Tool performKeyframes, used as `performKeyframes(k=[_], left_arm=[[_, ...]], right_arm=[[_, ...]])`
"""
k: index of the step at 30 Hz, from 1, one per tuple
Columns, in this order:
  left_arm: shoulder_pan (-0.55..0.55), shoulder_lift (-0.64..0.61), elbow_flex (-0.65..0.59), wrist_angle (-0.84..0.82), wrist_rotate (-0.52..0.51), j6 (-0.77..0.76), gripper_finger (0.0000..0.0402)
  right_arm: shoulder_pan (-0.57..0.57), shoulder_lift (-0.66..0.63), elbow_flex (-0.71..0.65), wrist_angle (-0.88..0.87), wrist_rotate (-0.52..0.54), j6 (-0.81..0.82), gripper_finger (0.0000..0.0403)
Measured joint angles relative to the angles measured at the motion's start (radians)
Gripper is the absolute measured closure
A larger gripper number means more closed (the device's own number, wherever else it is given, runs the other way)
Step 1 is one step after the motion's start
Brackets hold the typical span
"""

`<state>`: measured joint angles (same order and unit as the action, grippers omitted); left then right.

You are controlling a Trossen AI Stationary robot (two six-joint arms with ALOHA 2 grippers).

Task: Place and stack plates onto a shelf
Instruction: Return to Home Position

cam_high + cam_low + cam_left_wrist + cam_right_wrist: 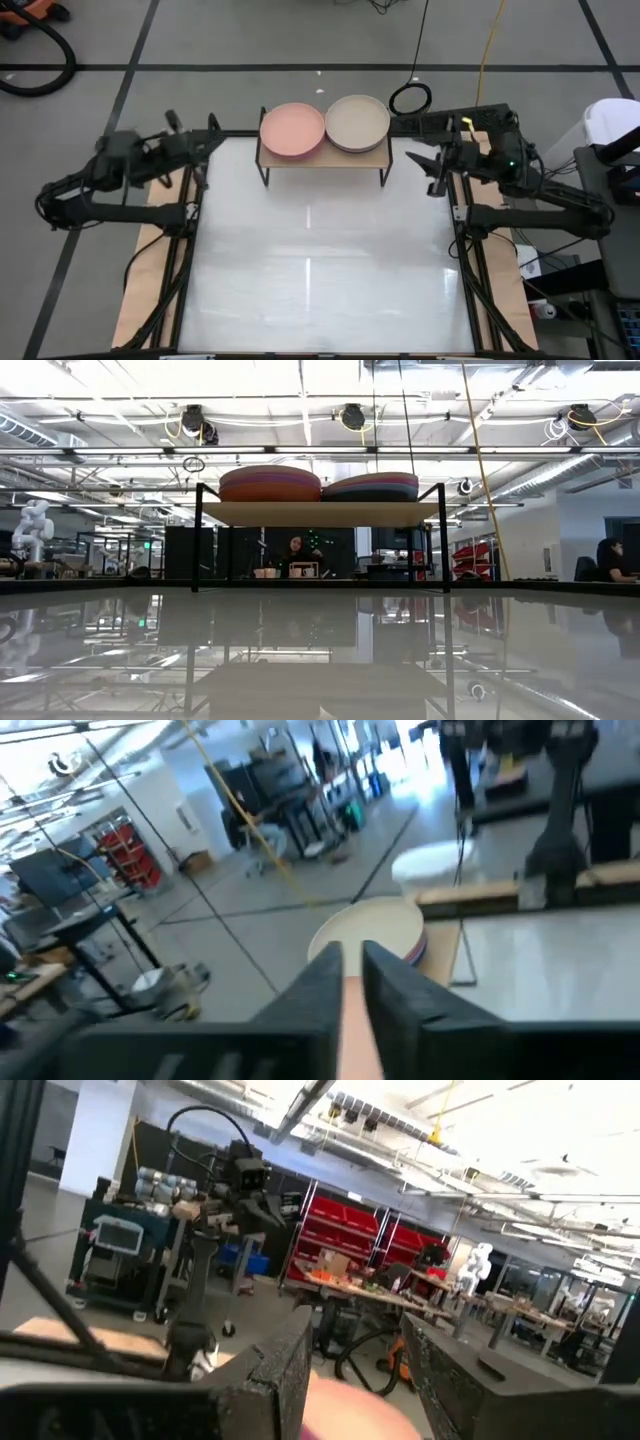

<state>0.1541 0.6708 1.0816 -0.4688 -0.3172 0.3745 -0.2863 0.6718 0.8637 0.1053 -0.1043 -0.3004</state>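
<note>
The light-wood shelf [322,158] stands on black legs at the table's far edge. Two stacks of plates rest on it. The left stack [292,129] has a salmon plate on top, the right stack [357,122] a beige one. In the low view the stacks [270,483] [370,487] show as coloured layers on the board [320,512]. My left gripper [212,132] hovers left of the shelf with a narrow gap between its fingers [352,970]. My right gripper [425,172] hovers right of the shelf, open [355,1360]. Neither touches anything.
The white table [320,270] stretches toward the near edge in front of the shelf. A black cable ring [410,98] lies on the floor behind the shelf. Wooden strips [145,290] and the arm frames flank the table. A person [297,550] sits in the room beyond.
</note>
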Motion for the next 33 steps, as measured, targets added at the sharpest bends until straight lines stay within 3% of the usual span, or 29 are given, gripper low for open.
performKeyframes(k=[3,7,15,25,30,33], left_arm=[[-0.016,-0.127,-0.11,0.038,0.003,-0.039,0.0392],[-0.021,-0.252,-0.236,0.105,0.002,-0.076,0.0396],[-0.021,-0.398,-0.393,0.128,0.003,-0.109,0.0397],[-0.021,-0.627,-0.448,0.044,0.003,-0.168,0.0398],[-0.021,-0.666,-0.543,0.031,0.036,-0.229,0.0398],[-0.021,-0.652,-0.623,0.129,0.057,-0.247,0.0398]], right_arm=[[0.0,-0.047,-0.07,-0.004,0.0,0.001,0.0264],[0.0,-0.11,-0.196,0.028,0.017,0.007,0.028],[0.0,-0.295,-0.395,0.096,0.108,0.024,0.0392],[0.0,-0.587,-0.407,-0.107,0.11,0.045,0.0402],[0.0,-0.646,-0.508,-0.054,0.106,0.065,0.0403],[0.0,-0.653,-0.609,0.031,0.103,0.093,0.0403]])
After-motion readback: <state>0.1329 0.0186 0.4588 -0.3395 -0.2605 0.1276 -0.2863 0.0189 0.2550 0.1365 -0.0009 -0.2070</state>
